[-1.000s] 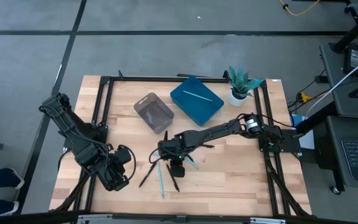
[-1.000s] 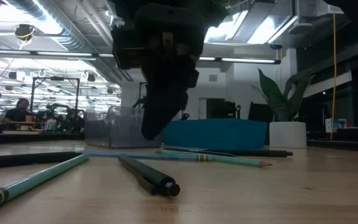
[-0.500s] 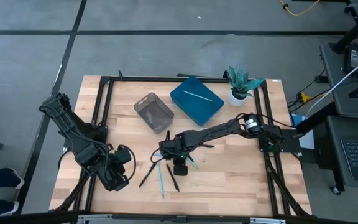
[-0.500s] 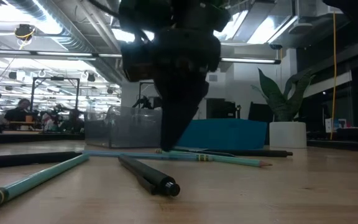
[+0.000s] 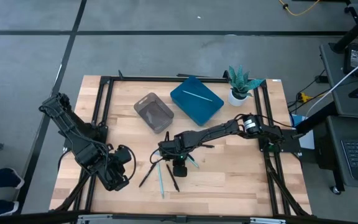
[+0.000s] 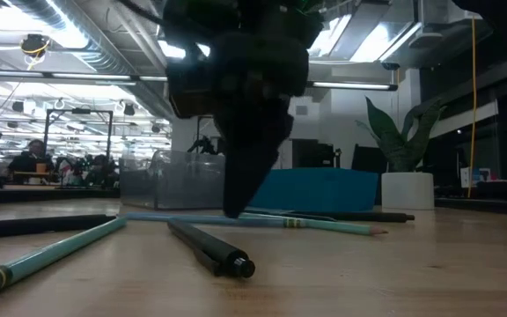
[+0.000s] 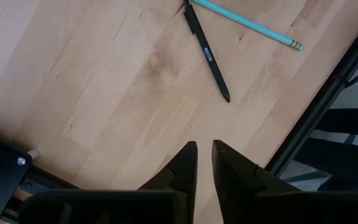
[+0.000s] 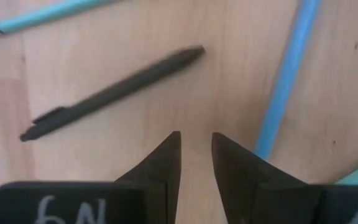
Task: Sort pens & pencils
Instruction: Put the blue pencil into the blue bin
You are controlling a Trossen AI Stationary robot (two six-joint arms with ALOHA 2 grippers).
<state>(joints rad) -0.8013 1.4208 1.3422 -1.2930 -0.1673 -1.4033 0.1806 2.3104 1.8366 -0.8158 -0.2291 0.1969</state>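
Several thin sticks, some black (image 5: 146, 175) and some light blue (image 5: 161, 180), lie flat on the wooden table near its front middle. My right gripper (image 8: 196, 137) points down at a slight slant just above bare wood. It is slightly open and stands between a black pen (image 8: 110, 93) and a light blue stick (image 8: 288, 81); in the low view its tip (image 6: 234, 210) hangs close over the table. One light blue stick (image 5: 197, 94) lies in the blue tray (image 5: 185, 109). My left gripper (image 7: 202, 146) waits slightly open over the table's left front part, with a black pen (image 7: 207, 53) and a light blue pencil (image 7: 247, 22) beyond it.
A clear grey bin (image 5: 154, 112) stands left of the blue tray at the far middle. A potted plant (image 5: 239, 84) stands at the far right. A black frame (image 5: 101, 112) runs along the table's edges. Bare wood lies to the right of the sticks.
My right gripper has come down toward the table among the sticks. The sticks have stayed where they were.
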